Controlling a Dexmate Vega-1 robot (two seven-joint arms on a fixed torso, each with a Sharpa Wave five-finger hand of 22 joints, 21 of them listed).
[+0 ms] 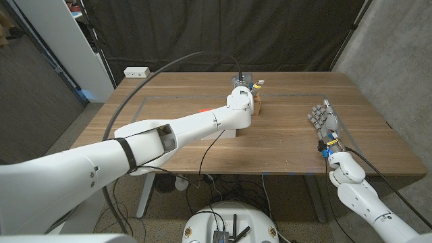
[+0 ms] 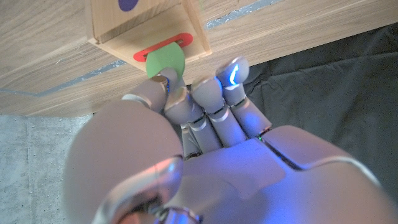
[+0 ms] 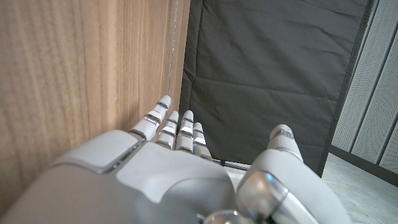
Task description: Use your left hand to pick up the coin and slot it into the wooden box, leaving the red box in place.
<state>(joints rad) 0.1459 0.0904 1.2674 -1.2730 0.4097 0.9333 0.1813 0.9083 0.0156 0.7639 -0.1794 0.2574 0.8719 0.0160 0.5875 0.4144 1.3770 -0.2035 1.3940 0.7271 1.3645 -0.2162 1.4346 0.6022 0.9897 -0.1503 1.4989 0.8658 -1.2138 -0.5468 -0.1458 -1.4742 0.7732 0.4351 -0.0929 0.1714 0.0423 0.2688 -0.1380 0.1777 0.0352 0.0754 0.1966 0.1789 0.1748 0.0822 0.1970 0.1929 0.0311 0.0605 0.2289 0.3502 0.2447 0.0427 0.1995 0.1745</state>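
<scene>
Half of the green coin (image 2: 165,61) sits in the wooden box (image 2: 147,25) slot, pinched by your left hand (image 2: 186,118). Your right hand (image 1: 324,121) waits at the box's three o'clock, fingers spread, holding nothing.

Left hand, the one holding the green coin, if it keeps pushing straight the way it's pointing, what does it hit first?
The left hand pinches the green coin, whose edge is already at the red-ringed slot of the wooden box. Straight on, the coin would probably enter the slot, and then the fingertips would meet the box face.
</scene>
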